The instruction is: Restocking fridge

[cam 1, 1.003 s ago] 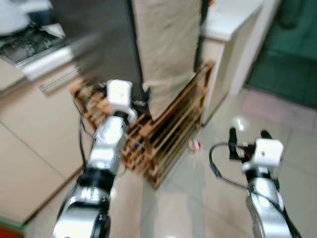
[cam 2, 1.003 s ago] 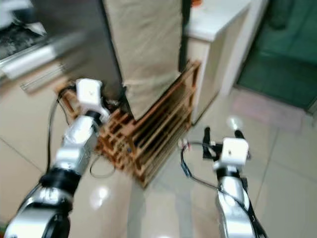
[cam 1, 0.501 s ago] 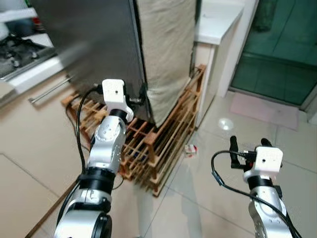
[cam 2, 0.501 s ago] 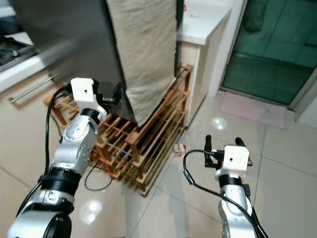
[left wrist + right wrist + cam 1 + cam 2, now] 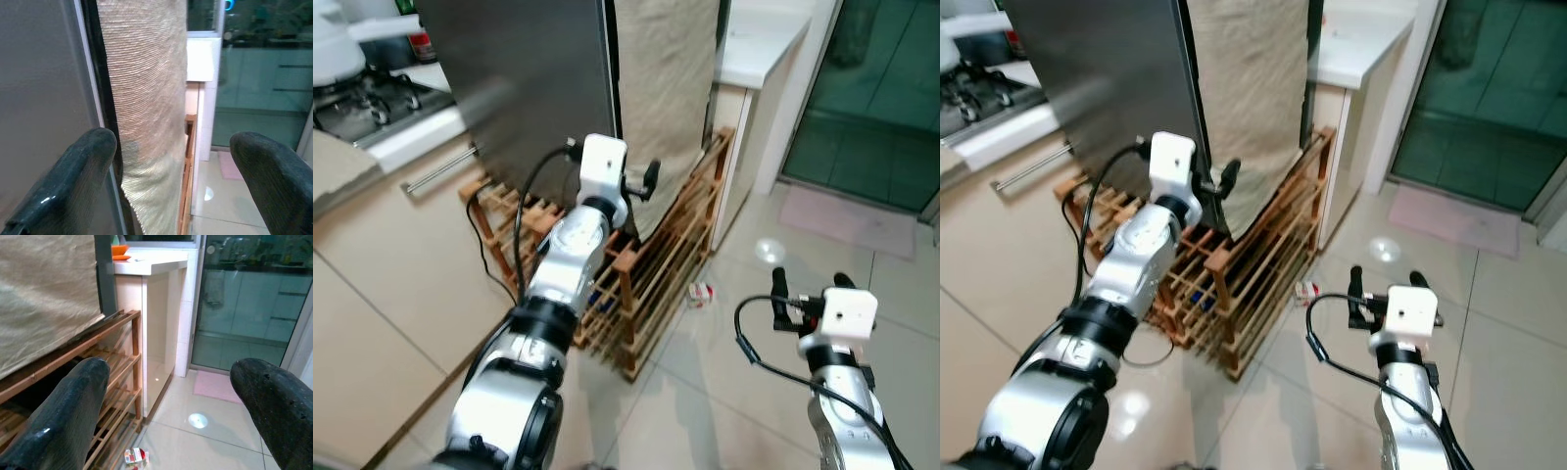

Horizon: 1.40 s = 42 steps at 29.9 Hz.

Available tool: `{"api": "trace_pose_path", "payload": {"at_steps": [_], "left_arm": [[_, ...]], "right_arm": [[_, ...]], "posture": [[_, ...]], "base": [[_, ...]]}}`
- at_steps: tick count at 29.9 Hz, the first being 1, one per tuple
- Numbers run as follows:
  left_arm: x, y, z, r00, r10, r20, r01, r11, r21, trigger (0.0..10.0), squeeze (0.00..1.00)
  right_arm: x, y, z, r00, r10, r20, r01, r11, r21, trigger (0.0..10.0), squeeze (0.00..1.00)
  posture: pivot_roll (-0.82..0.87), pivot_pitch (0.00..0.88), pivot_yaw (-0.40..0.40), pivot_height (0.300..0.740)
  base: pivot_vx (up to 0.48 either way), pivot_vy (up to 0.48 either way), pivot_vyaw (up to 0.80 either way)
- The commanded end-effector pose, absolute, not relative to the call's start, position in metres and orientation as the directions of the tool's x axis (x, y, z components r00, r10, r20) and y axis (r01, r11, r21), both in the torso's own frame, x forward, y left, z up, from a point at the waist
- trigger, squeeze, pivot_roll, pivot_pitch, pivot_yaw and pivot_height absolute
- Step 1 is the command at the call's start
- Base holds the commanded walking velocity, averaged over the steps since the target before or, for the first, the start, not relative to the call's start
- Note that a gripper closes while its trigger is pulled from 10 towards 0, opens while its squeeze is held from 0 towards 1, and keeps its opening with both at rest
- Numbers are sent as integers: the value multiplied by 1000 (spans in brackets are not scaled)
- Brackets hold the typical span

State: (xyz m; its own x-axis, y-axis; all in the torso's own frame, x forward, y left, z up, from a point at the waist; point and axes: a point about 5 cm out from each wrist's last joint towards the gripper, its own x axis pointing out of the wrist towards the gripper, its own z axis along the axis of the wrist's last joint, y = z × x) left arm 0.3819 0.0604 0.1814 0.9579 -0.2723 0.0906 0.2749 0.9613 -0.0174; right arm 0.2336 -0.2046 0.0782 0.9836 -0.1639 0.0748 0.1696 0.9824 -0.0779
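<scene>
Left gripper (image 5: 640, 182), head views: the two black fingers stand spread and empty at the right-hand edge of the tall dark steel fridge (image 5: 533, 88), just beside the beige woven cloth (image 5: 666, 93) that hangs next to it. Half a second earlier this gripper sat further left, near the slatted wooden rack (image 5: 656, 269) — it has since moved across to the seam between door and cloth. The judgement is that the robot is reaching for the door edge, so restocking is only at its opening step.

Right gripper (image 5: 806, 294), head views: fingers parted, holding nothing, hovering over the glossy pale tiled floor (image 5: 724, 392), much as before. A small red-and-white carton (image 5: 701, 293) lies on the floor at the rack's foot.

Left wrist view: the open fingertips (image 5: 73, 166) frame the dark gap between fridge door (image 5: 44, 98) and cloth (image 5: 146, 98) — one finger is close to the door edge, contact uncertain.

Right wrist view: spread fingers (image 5: 68, 406) look toward the rack (image 5: 98, 362), a white counter cabinet (image 5: 156, 308) and the carton (image 5: 134, 456). No stock item is held.
</scene>
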Motion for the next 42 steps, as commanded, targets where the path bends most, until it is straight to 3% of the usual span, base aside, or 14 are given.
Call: {"api": "trace_pose_path", "payload": {"at_steps": [1, 10, 28, 39, 42], "left_arm": [[387, 65, 189, 972, -213, 104, 217, 976, -30, 10000, 0], [394, 77, 194, 987, -123, 99, 127, 991, -40, 10000, 0], [395, 47, 215, 946, -283, 158, 294, 955, -49, 10000, 0], [399, 43, 216, 963, -242, 121, 247, 969, -28, 10000, 0], [396, 45, 214, 951, -280, 133, 287, 957, -40, 10000, 0]], "right_arm": [[230, -203, 79, 983, -170, 68, 175, 982, -75, 10000, 0], [222, -202, 74, 983, -179, 46, 182, 981, -74, 10000, 0], [208, -197, 72, 979, -202, 25, 203, 977, -63, 10000, 0], [194, -197, 69, 973, -230, 2, 230, 971, -66, 10000, 0], [190, -196, 67, 973, -233, -7, 232, 970, -68, 10000, 0]], "posture": [[-132, 60, 100, 740], [-143, 70, 109, 740], [-173, 102, 151, 740], [-212, 110, 165, 740], [-213, 109, 168, 740]], "base": [[0, 0, 0], [0, 0, 0], [0, 0, 0], [0, 0, 0], [0, 0, 0]]}}
